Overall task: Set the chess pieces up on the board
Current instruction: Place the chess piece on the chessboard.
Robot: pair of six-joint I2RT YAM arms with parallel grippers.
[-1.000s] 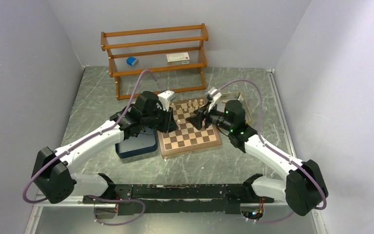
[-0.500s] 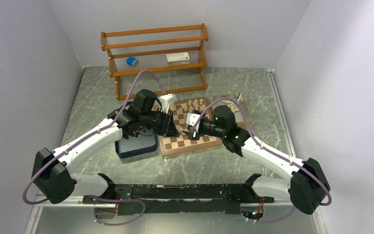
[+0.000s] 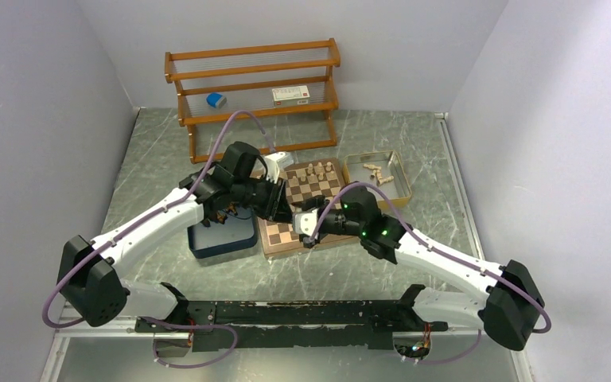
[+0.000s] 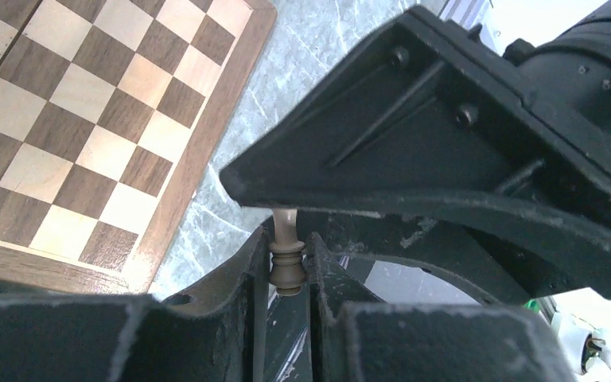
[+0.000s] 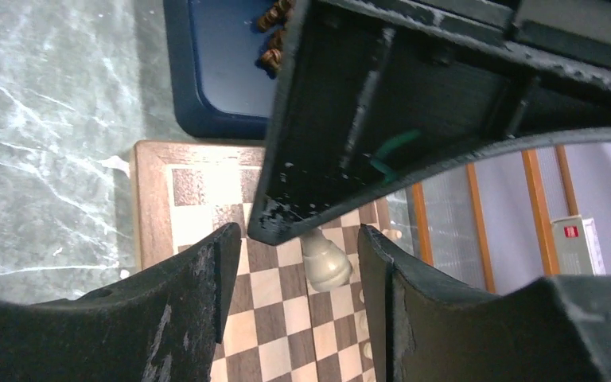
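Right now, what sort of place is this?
Probably a robot lab test cell rather than a home: plain grey walls box in a marble-pattern table, and the props look staged, a chessboard and a wooden rack.

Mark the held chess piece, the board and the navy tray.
chess piece (image 4: 286, 267): left wrist view, on its ringed collar.
board (image 4: 87, 111): left wrist view, on its checked surface.
navy tray (image 5: 221, 68): right wrist view, on its bare floor.

board (image 3: 328, 191) between left tray (image 3: 227, 236) and right tray (image 3: 405, 185), rack (image 3: 252, 86) behind.
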